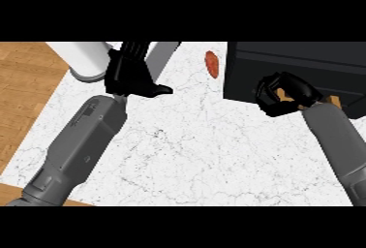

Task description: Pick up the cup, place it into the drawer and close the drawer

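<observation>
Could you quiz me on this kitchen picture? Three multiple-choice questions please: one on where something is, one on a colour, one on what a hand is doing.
1. Where does the small reddish thing lie?
A. on the wooden floor
B. on the white marble counter, just left of the black drawer unit
C. in the left hand

2. What colour is the object inside the right hand's curled fingers?
A. orange-tan
B. blue
C. green

3. How is the left hand held?
A. curled round the reddish thing
B. flat on the black unit
C. fingers straight, pointing to the counter's far edge beside a white cylinder, holding nothing

Answers: 1 B, the reddish thing rests on marble beside the unit's left wall. 2 A, orange-tan shows between the black fingers. 3 C, nothing sits within its fingers.
</observation>
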